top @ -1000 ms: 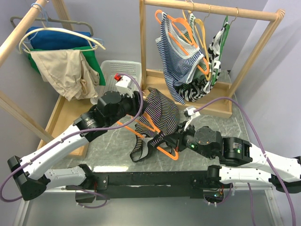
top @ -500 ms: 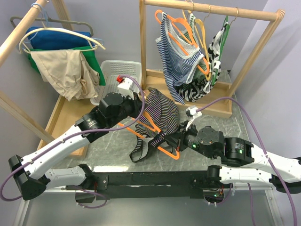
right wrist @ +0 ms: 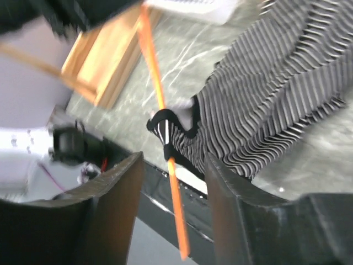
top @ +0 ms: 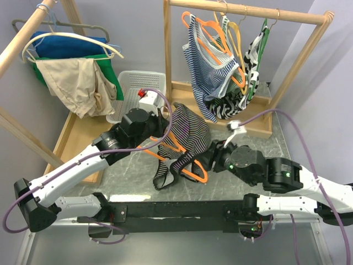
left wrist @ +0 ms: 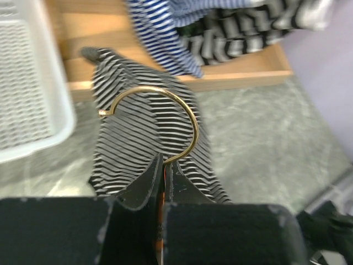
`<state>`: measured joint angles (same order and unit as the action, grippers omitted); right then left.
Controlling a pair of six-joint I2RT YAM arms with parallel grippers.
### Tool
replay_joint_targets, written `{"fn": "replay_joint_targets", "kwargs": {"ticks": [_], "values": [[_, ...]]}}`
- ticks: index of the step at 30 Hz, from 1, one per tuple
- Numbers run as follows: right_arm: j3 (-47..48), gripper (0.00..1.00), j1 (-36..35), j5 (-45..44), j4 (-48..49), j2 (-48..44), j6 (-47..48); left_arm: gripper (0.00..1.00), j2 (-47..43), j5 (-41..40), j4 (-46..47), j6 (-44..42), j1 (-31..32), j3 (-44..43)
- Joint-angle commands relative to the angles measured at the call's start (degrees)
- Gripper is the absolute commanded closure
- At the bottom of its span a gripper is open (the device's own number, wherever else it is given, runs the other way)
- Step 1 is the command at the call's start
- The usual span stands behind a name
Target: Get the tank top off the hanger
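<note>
A black-and-white striped tank top (top: 190, 132) hangs on an orange hanger (top: 193, 168) just above the marble table. My left gripper (top: 165, 126) is shut on the hanger's neck, right below its gold hook (left wrist: 194, 124). In the left wrist view the jaws (left wrist: 164, 161) pinch an orange sliver, with the striped cloth (left wrist: 138, 143) beyond. My right gripper (top: 209, 160) stands open at the hanger's lower right end. In the right wrist view the orange bar (right wrist: 154, 77) and a dark strap run between the fingers (right wrist: 174, 160) without touching them; the tank top (right wrist: 276, 94) spreads to the right.
A white basket (top: 132, 88) sits behind the left arm. The wooden rack (top: 248, 11) at the back right carries several striped garments (top: 218, 83) on hangers over a wooden base (top: 259, 124). Another rack at the left holds blue, green and beige clothes (top: 77, 77).
My left gripper has shut on the hanger's neck. My right gripper has opened, letting go of the hanger's end, and shifted slightly up and to the right.
</note>
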<state>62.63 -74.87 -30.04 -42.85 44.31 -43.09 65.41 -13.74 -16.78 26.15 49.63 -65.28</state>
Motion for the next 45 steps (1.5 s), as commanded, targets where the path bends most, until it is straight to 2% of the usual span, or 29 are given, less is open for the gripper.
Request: {"fn": "replay_joint_targets", "kwargs": {"ticks": [1, 3, 6, 9, 11, 15, 19, 27, 30, 31, 33, 39, 42, 45], "values": [[7.94, 0.39, -0.45, -11.79, -13.2, 0.16, -9.37, 0.99, 1.21, -9.01, -1.33, -0.66, -0.06, -3.36], [9.87, 0.39, -0.45, -12.24, -14.36, 0.59, -9.73, 0.99, 2.18, -12.96, -2.73, 0.12, -0.06, -4.5], [10.84, 0.39, -0.54, -8.04, -11.82, 3.57, -7.28, 0.99, 4.9, -17.36, -5.19, 1.88, 0.47, -7.22], [11.37, 0.42, -0.54, -6.0, -9.99, 9.8, -9.99, 0.99, 8.76, -24.2, -8.0, 4.07, 1.61, -10.83], [10.5, 0.46, -0.54, -6.08, -9.8, 11.66, -13.32, 0.99, 9.74, -25.89, -9.5, 5.13, 2.23, -12.93], [6.02, 0.47, -0.54, -7.3, -4.01, 12.9, -19.38, 0.99, 10.79, -26.87, -11.17, 7.85, 2.93, -14.0], [3.03, 0.48, -0.54, -12.65, -4.87, 13.34, -23.26, 0.99, 10.09, -26.43, -11.79, 9.18, 3.11, -13.83], [-0.4, 0.51, -0.01, -18.38, -1.2, 15.71, -21.86, 0.99, 8.51, -24.85, -10.82, 9.79, 3.46, -11.72], [-1.8, 0.56, 0.6, -18.47, 1.27, 15.8, -21.16, 0.99, 7.54, -23.36, -9.68, 10.14, 3.46, -11.01], [-2.51, 0.68, 0.78, -18.73, 2.15, 15.72, -20.55, 0.99, 7.46, -23.09, -9.77, 10.23, 3.46, -11.1], [-5.05, 0.74, 1.3, -19.44, 5.56, 14.84, -18.62, 0.99, 7.19, -23.0, -10.3, 10.58, 3.64, -11.1], [-11.29, 0.68, 4.47, -16.37, 15.41, 10.53, -13.34, 0.99, 6.22, -22.56, -9.68, 10.67, 4.07, -9.87], [-12.53, 0.61, 5.43, -15.31, 17.62, 9.21, -12.01, 0.99, 6.14, -22.47, -9.59, 10.76, 4.16, -9.52], [-13.49, 0.6, 6.31, -13.73, 19.55, 8.95, -10.88, 0.99, 6.14, -21.95, -9.42, 10.94, 4.16, -9.34]]}}
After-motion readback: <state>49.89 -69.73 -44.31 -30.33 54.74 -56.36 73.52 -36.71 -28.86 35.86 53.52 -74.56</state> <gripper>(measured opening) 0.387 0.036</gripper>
